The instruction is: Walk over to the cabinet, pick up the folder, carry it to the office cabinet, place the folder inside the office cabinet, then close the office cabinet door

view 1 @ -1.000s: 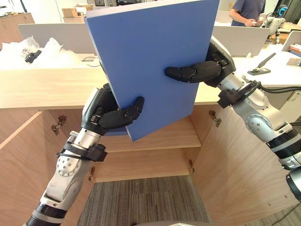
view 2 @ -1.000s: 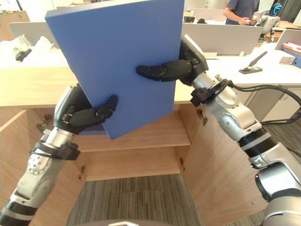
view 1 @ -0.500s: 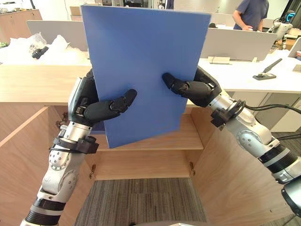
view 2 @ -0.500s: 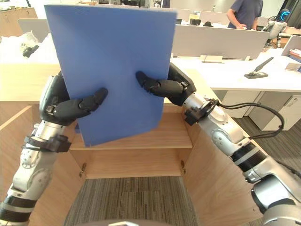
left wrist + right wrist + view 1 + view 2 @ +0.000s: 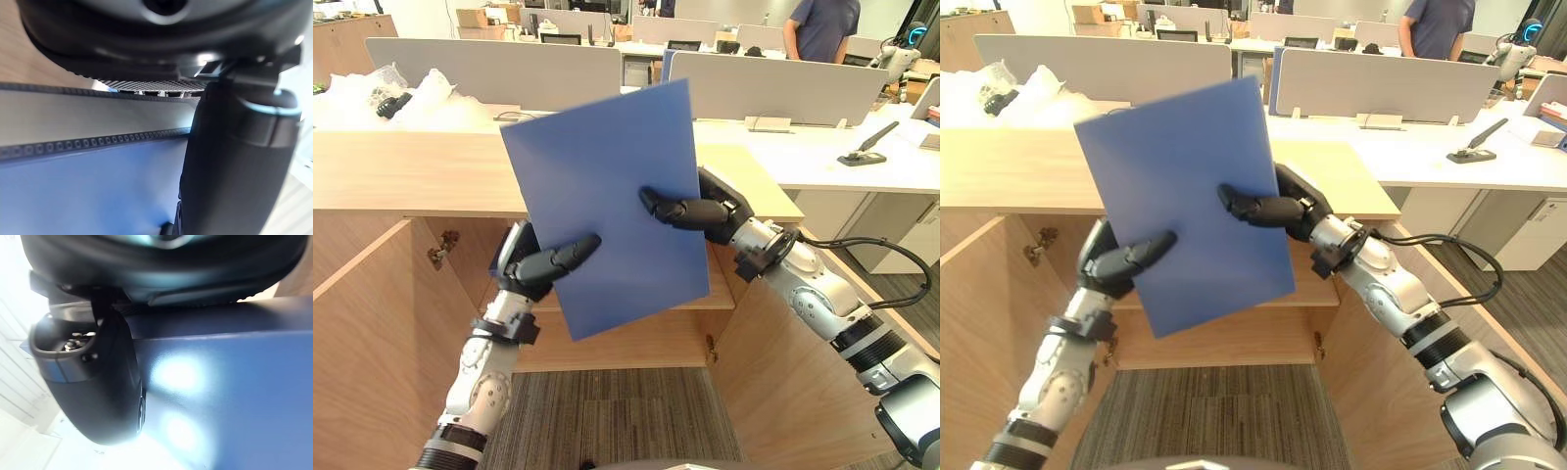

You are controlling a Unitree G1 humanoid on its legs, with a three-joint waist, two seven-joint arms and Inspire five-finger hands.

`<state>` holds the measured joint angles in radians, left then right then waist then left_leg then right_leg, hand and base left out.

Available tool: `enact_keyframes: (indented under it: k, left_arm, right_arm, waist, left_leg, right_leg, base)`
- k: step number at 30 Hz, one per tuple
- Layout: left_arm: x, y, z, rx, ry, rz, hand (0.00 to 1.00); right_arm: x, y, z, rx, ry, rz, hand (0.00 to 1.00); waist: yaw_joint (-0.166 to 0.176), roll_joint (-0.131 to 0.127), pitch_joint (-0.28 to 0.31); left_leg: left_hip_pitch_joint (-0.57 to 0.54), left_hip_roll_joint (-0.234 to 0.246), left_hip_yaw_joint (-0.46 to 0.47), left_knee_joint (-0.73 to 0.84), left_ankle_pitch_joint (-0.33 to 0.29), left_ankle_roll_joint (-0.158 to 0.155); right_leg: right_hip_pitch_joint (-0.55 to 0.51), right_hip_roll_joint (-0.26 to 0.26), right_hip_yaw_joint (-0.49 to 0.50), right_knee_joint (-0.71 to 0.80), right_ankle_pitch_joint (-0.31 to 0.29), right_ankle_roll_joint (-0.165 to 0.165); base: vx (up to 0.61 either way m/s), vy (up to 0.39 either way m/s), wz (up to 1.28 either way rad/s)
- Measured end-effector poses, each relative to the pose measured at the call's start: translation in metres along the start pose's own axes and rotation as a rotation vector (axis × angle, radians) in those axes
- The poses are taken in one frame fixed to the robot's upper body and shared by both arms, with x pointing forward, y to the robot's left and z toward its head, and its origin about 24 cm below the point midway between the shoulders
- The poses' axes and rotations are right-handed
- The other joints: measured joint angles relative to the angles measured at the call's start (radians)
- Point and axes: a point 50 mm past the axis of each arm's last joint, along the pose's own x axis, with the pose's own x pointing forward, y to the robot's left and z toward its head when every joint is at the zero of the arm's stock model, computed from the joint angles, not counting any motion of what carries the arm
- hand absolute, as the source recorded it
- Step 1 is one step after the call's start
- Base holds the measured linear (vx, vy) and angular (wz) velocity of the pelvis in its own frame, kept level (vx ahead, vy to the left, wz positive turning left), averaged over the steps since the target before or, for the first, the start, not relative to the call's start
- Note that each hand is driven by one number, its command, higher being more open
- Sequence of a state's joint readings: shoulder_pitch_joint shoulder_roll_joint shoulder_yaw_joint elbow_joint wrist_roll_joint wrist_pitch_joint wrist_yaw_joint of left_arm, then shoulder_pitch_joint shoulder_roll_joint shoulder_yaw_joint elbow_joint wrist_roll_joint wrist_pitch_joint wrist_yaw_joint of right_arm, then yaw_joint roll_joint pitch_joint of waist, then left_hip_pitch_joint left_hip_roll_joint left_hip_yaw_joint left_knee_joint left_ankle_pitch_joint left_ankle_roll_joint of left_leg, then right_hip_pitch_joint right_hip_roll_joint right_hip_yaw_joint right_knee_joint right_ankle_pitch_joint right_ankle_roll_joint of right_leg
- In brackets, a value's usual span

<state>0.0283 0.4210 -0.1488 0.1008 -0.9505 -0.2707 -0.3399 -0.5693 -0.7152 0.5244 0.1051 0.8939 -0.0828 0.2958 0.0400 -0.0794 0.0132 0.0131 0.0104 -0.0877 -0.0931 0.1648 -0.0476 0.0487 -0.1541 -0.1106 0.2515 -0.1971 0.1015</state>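
The blue folder [image 5: 607, 196] stands upright and slightly tilted in the air, in front of the open wooden cabinet's shelf [image 5: 700, 294]. My left hand [image 5: 524, 269] is letting go of its lower left edge, with the thumb [image 5: 563, 257] laid across the front face and the fingers hidden behind. At the folder's right edge my right hand [image 5: 715, 211] pinches it, thumb [image 5: 1249, 206] on the front. The left wrist view has the folder's edge [image 5: 88, 117] running beside the thumb [image 5: 234, 161]. The right wrist view has the thumb [image 5: 93, 391] pressed on the blue face [image 5: 230, 396].
The cabinet's two doors stand wide open, the left door [image 5: 362, 343] and the right door [image 5: 793, 382]. Its wooden top [image 5: 411, 171] runs across behind the folder. Beyond lie white desks with grey dividers [image 5: 783, 88]; a person [image 5: 822, 29] stands at the far right.
The folder has moved down and away from me toward the cabinet's opening, with both arms stretched further out. Both hands kept their places on its edges.
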Motion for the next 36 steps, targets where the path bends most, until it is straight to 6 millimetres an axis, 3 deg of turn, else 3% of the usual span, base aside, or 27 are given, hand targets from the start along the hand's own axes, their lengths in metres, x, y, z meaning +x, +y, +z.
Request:
enact_keyframes:
  k: [6, 9, 12, 16, 19, 24, 28, 33, 36]
  left_arm:
    - [-0.056, 0.022, -0.070, -0.118, 0.254, 0.239, 1.00]
    - [-0.077, 0.023, -0.090, -0.140, 0.347, 0.287, 1.00]
    - [-0.110, 0.030, -0.116, -0.133, 0.539, 0.344, 1.00]
    - [-0.179, 0.039, -0.148, -0.078, 0.915, 0.455, 1.00]
    - [-0.188, 0.048, -0.146, -0.002, 0.982, 0.465, 1.00]
    - [-0.227, 0.055, -0.149, 0.047, 1.120, 0.600, 1.00]
    - [-0.237, 0.057, -0.149, 0.049, 1.111, 0.715, 1.00]
    - [-0.243, 0.059, -0.148, 0.059, 1.103, 0.798, 1.00]
    - [-0.242, 0.062, -0.146, 0.076, 1.098, 0.814, 1.00]
  right_arm:
    - [-0.002, -0.004, 0.000, -0.123, 0.035, -0.011, 0.00]
    - [-0.003, -0.006, -0.003, -0.151, 0.053, -0.021, 0.00]
    - [-0.003, -0.010, 0.002, -0.183, 0.041, -0.038, 0.00]
    - [0.001, -0.015, 0.022, -0.134, -0.106, -0.094, 0.00]
    - [0.001, -0.018, 0.029, -0.140, -0.140, -0.117, 0.00]
    - [0.012, 0.009, 0.041, -0.344, -0.172, -0.036, 0.00]
    - [0.019, 0.027, 0.039, -0.501, -0.171, 0.026, 0.00]
    - [0.025, 0.058, 0.004, -0.742, -0.048, 0.194, 0.00]
    - [0.021, 0.066, -0.031, -0.846, 0.086, 0.305, 0.00]
  waist:
    - [-0.004, 0.000, 0.002]
    - [-0.002, 0.000, 0.006]
    - [0.000, 0.004, 0.013]
    - [-0.007, -0.001, 0.026]
    - [0.003, -0.006, 0.032]
    - [-0.003, -0.004, 0.035]
    - [0.005, -0.005, 0.035]
    - [0.006, -0.011, 0.033]
    - [0.011, -0.022, 0.037]
  left_leg:
    - [0.000, 0.005, 0.001, 0.000, -0.003, -0.003]
    - [0.001, 0.006, 0.000, 0.000, -0.004, -0.004]
    - [0.002, 0.005, 0.000, 0.000, -0.004, -0.004]
    - [0.003, 0.005, 0.001, 0.000, -0.006, -0.005]
    - [0.008, 0.007, 0.000, 0.000, -0.007, -0.006]
    - [0.011, 0.012, 0.003, 0.000, -0.008, -0.009]
    - [0.014, 0.016, 0.004, 0.000, -0.010, -0.011]
    - [0.014, 0.021, -0.001, 0.000, -0.014, -0.018]
    - [0.011, 0.021, -0.006, 0.000, -0.013, -0.019]
  right_leg:
    - [0.000, 0.005, 0.000, -0.001, -0.001, -0.001]
    - [0.000, 0.005, -0.001, 0.000, -0.001, -0.001]
    - [0.000, 0.004, -0.001, 0.002, -0.002, -0.001]
    - [0.000, 0.004, -0.001, 0.006, -0.007, -0.001]
    - [0.003, 0.005, -0.003, 0.009, -0.010, -0.003]
    - [0.004, 0.009, 0.001, 0.009, -0.011, -0.004]
    - [0.004, 0.013, 0.003, 0.012, -0.012, -0.006]
    - [0.002, 0.016, 0.002, 0.017, -0.016, -0.011]
    - [0.002, 0.017, -0.003, 0.019, -0.019, -0.012]
  base:
    - [0.00, 0.000, 0.00]
    - [0.00, 0.000, 0.00]
    - [0.00, 0.000, 0.00]
    - [0.00, -0.002, 0.02]
    - [0.00, -0.005, -0.02]
    - [0.00, 0.000, -0.01]
    - [0.00, 0.000, 0.00]
    - [0.00, 0.000, 0.00]
    - [0.00, 0.000, 0.05]
